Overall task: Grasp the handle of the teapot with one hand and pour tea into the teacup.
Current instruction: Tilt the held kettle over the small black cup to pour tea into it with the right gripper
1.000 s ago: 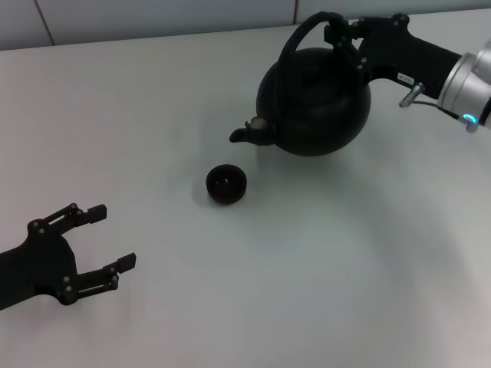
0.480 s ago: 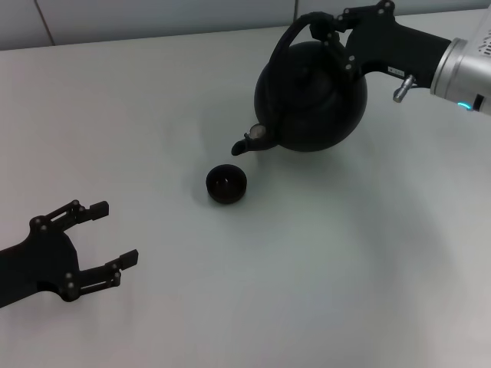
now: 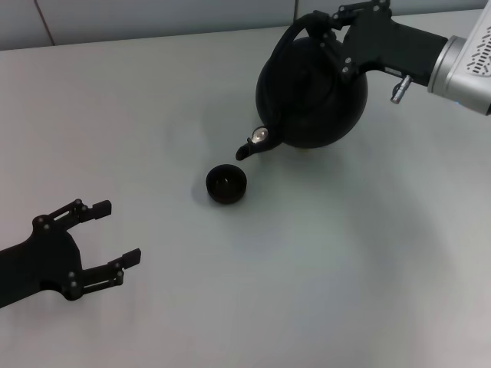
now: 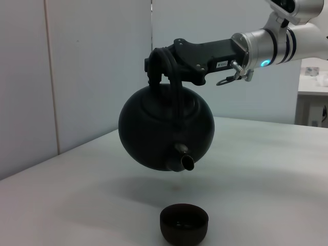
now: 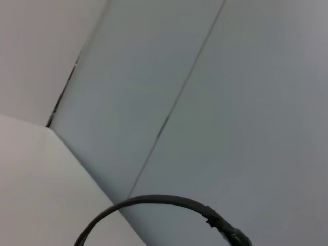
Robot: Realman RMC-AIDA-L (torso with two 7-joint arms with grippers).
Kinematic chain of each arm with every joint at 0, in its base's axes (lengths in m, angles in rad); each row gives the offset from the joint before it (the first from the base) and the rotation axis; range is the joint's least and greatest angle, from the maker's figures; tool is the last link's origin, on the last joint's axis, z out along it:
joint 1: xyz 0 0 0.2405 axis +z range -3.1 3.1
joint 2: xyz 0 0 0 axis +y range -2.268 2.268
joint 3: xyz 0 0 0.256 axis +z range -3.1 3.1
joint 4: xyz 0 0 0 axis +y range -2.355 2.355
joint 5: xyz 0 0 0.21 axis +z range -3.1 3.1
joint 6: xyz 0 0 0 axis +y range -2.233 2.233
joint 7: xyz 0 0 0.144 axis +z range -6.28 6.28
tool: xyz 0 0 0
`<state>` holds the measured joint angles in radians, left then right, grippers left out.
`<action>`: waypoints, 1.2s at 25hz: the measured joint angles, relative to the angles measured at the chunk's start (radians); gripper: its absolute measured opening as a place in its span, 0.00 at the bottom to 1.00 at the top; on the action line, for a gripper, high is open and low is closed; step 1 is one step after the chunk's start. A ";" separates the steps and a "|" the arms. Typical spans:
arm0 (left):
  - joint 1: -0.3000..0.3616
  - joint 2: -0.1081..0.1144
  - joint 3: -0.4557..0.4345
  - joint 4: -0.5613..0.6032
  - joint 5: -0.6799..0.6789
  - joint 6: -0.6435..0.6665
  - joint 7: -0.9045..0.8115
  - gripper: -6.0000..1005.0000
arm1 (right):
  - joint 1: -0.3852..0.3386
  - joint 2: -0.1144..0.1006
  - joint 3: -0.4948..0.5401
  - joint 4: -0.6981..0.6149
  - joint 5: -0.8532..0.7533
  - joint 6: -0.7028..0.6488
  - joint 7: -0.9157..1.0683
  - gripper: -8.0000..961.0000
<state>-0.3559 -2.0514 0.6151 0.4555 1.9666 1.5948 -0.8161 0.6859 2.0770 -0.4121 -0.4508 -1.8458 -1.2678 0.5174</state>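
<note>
1. Spreading pale and matte, the desk (image 3: 153, 115) met grey wall panels (image 4: 97, 66).
2. The right hand (image 3: 337, 34), jaws clenched on the handle (image 3: 295, 34), held the teapot (image 3: 311, 96) tilted above the teacup (image 3: 226, 184).
3. The left hand (image 3: 107, 241) sat apart, jaws released.

Matte black all over on the teapot (image 3: 313, 100), body and spout alike, and the thin handle (image 3: 295, 34) arching over it is the same black. The teacup (image 3: 226, 184) below matches, plain black with a dark inside. The right gripper (image 3: 334, 27) is black too, running back into a silver-white forearm (image 3: 464, 65) with a small blue-green light showing in the left wrist view. The left gripper (image 3: 100, 238) is black as well. The table (image 3: 230, 291) is plain pale grey-white, no pattern, and the wall panels (image 4: 77, 72) are light grey.
</note>
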 joint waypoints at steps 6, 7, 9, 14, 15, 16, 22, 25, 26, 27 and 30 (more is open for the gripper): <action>-0.002 -0.003 0.000 0.000 0.000 -0.002 -0.001 0.86 | 0.001 0.000 -0.045 -0.019 0.000 0.006 -0.026 0.09; -0.003 -0.003 0.000 0.002 0.000 -0.002 -0.003 0.86 | 0.003 0.000 -0.045 -0.022 0.000 0.006 -0.027 0.09; -0.003 -0.004 0.000 0.005 0.000 -0.002 -0.008 0.86 | 0.007 0.001 -0.046 -0.025 0.001 0.007 -0.028 0.09; -0.005 -0.005 0.000 0.007 0.000 0.000 -0.011 0.86 | 0.013 0.001 -0.065 -0.038 -0.001 0.016 -0.031 0.09; -0.005 -0.006 0.000 0.007 0.000 0.000 -0.011 0.86 | 0.013 0.001 -0.077 -0.041 0.000 0.023 -0.031 0.09; -0.005 -0.006 0.000 0.008 0.000 0.000 -0.011 0.86 | 0.014 0.002 -0.086 -0.045 0.000 0.028 -0.033 0.09; -0.005 -0.006 0.000 0.007 0.000 0.000 -0.011 0.86 | 0.024 0.003 -0.098 -0.049 0.000 0.041 -0.047 0.09; -0.005 -0.006 0.000 0.007 0.000 0.001 -0.011 0.86 | 0.028 0.003 -0.103 -0.049 0.000 0.045 -0.052 0.09; -0.005 -0.006 0.000 0.007 0.000 0.001 -0.011 0.86 | 0.029 0.003 -0.108 -0.049 0.001 0.047 -0.053 0.09; -0.005 -0.006 0.000 0.006 0.000 0.001 -0.011 0.86 | 0.030 0.004 -0.114 -0.049 0.001 0.050 -0.054 0.09; -0.004 -0.006 0.000 0.006 0.000 0.002 -0.011 0.86 | 0.035 0.004 -0.125 -0.051 0.001 0.056 -0.055 0.09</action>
<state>-0.3604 -2.0571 0.6151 0.4612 1.9666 1.5966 -0.8268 0.7206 2.0814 -0.5372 -0.5013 -1.8452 -1.2116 0.4629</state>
